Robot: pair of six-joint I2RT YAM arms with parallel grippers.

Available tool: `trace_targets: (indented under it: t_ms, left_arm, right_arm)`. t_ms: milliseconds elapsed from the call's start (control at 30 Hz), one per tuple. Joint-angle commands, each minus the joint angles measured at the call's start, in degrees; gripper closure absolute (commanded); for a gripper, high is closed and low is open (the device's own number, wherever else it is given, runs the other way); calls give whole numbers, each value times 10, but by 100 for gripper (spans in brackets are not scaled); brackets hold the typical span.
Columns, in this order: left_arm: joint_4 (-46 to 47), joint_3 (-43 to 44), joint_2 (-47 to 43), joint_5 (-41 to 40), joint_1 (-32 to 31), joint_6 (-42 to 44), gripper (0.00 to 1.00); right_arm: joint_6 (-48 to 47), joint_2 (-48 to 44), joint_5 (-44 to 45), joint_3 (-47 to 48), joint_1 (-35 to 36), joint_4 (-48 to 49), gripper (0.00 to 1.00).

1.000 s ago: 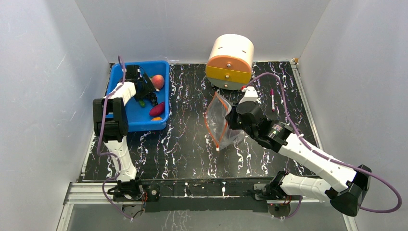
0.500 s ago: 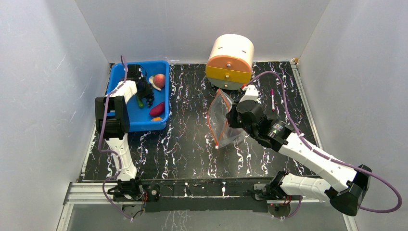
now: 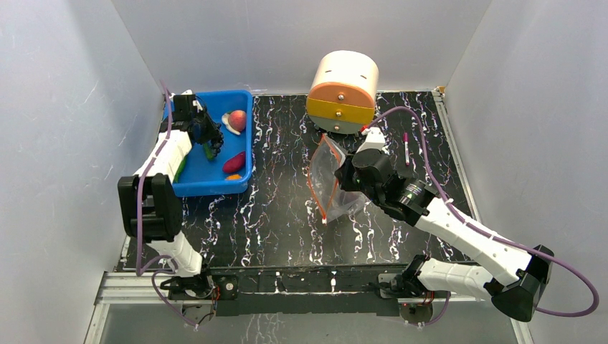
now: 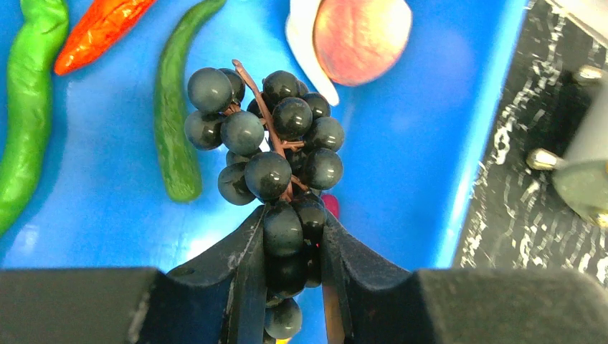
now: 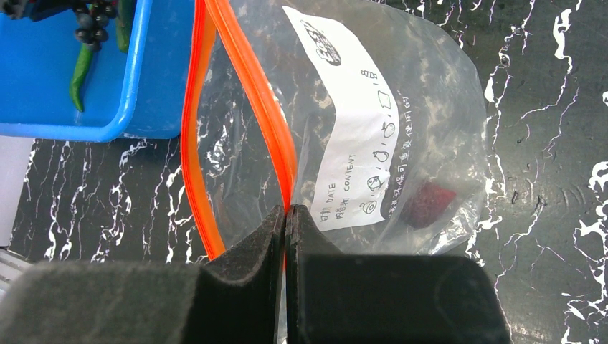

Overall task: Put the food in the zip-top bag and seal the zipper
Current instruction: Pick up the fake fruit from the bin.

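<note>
My left gripper (image 4: pixel 290 215) is shut on a bunch of dark purple grapes (image 4: pixel 272 143) and holds it over the blue bin (image 3: pixel 193 183); it also shows in the top view (image 3: pixel 209 140). In the bin lie a pink-red fruit (image 4: pixel 358 36), a long green pepper (image 4: pixel 29 115), a red chili (image 4: pixel 100 32), a dark purple piece (image 3: pixel 234 163) and a small orange piece (image 3: pixel 234 177). My right gripper (image 5: pixel 286 211) is shut on the orange-red zipper (image 5: pixel 251 93) of the clear zip-top bag (image 5: pixel 401 107), whose mouth gapes toward the bin. A dark red piece (image 5: pixel 428 203) lies inside the bag.
A round cream and orange drawer unit (image 3: pixel 343 92) stands at the back behind the bag. A small pink marker (image 3: pixel 406 148) lies to the right of my right gripper. White walls close in the black marbled table (image 3: pixel 272 215) on three sides.
My left arm's elbow has swung down and to the left, and its gripper with the grapes has shifted slightly left in the bin. The right arm and bag have barely moved.
</note>
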Motion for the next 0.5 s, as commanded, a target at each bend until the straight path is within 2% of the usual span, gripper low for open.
trace_targets:
  t_ms: [0, 467]
  left_arm:
    - [16, -38, -73, 51, -4, -6, 79]
    - [5, -82, -194, 264, -19, -23, 79]
  right_arm:
    - [5, -13, 13, 17, 0, 33, 100]
    - [10, 15, 22, 20, 0, 50, 100]
